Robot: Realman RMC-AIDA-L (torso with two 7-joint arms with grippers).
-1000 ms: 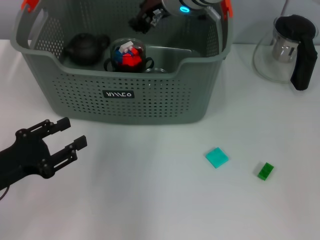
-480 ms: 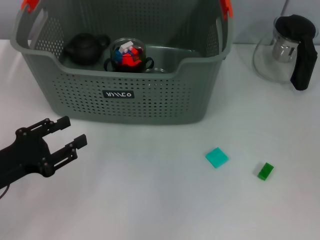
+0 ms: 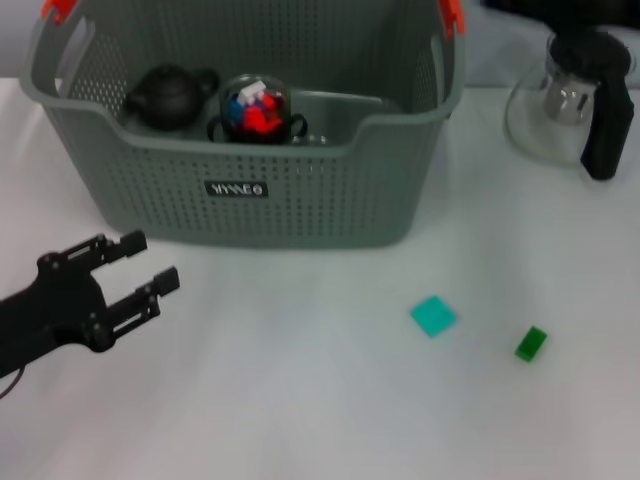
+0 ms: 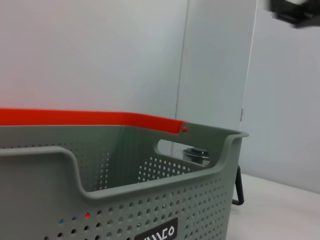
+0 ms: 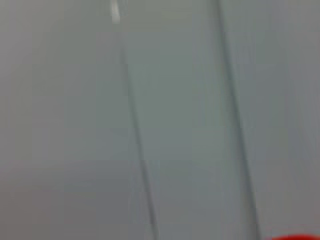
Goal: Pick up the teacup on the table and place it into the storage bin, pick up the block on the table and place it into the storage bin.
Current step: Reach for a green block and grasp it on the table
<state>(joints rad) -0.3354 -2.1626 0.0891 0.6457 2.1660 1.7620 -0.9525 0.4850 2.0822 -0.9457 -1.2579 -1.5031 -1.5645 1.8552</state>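
The grey storage bin (image 3: 300, 200) stands at the back left of the table and fills the lower left wrist view (image 4: 100, 200). Low inside it, behind the front wall, sits a clear glass teacup (image 3: 310, 140), mostly hidden. A teal block (image 3: 433, 316) and a smaller green block (image 3: 531, 344) lie on the table in front of the bin's right end. My left gripper (image 3: 152, 260) hovers open and empty over the table near the bin's front left corner. Only a dark blur of the right arm (image 3: 545, 8) shows at the top edge.
Inside the bin are a black teapot (image 3: 170, 95) and a glass cup (image 3: 255, 110) filled with red, blue and white bricks. A glass kettle (image 3: 570, 95) with a black handle stands at the back right. Orange clips (image 3: 452, 14) top the bin's rim.
The right arm has risen out of the bin and swung away to the upper right. My left gripper has barely shifted. The blocks have not moved.
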